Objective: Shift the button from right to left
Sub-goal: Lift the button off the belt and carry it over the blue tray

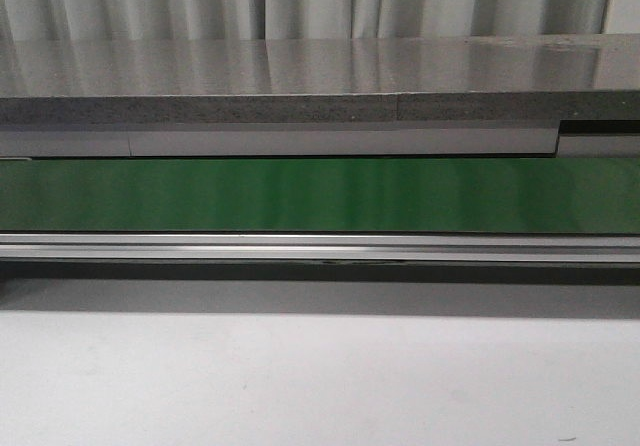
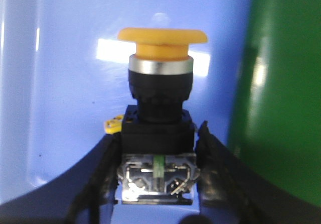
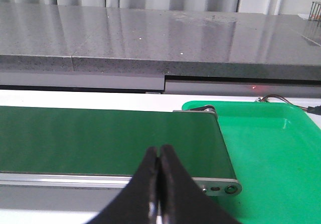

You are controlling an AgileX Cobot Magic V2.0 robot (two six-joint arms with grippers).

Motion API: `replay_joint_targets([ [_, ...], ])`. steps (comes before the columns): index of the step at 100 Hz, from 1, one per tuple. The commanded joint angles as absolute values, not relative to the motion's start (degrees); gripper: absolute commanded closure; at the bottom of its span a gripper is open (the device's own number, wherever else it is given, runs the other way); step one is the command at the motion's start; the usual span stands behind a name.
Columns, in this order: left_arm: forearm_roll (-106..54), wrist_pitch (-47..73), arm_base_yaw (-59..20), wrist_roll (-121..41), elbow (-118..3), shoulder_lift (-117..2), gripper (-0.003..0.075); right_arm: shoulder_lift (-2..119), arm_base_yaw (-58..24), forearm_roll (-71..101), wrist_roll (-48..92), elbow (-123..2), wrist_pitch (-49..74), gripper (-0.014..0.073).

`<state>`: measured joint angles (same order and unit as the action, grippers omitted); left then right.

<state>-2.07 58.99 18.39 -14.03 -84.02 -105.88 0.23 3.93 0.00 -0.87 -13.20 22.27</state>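
The left gripper [image 2: 156,184] is clenching the button [image 2: 159,108] by its boxy black body, jaws pressing both sides. Its smooth, round yellow-orange cap is flaring like a mushroom over a shiny metal ring, above a glossy blue tray [image 2: 60,108]. The right gripper [image 3: 159,184] is sitting with its matte black fingers pressed together, grasping nothing, near the dark green conveyor belt [image 3: 100,138]. Beside the belt's end, a bright green plastic tray [image 3: 271,153] is lying.
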Motion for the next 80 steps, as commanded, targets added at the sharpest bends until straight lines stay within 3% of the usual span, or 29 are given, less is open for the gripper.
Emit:
replay_joint_targets([
  [1, -2.8, 56.3, 18.8, -15.1, -85.4, -105.0, 0.0590, 1.0, 3.9, 0.0, -0.6, -14.6, 17.2, 0.0662],
  [27, -2.6, 54.8, 18.8, -16.7, -85.4, -109.0, 0.0544, 1.0, 3.9, 0.0, -0.6, -14.6, 17.2, 0.0662],
  [46, -2.5, 54.6, 18.8, -17.3, -85.4, -110.2, 0.0323, 1.0, 3.9, 0.0, -0.6, -14.6, 17.2, 0.0662],
  [53, -2.5, 54.1, 18.8, -17.3, -85.4, -110.2, 0.0274, 1.0, 3.9, 0.0, -0.6, -14.6, 17.2, 0.0662],
  [80, -3.2, 54.7, 18.8, -17.3, -87.1, -109.1, 0.0296, 1.0, 3.9, 0.0, -0.6, -14.6, 17.2, 0.0662],
])
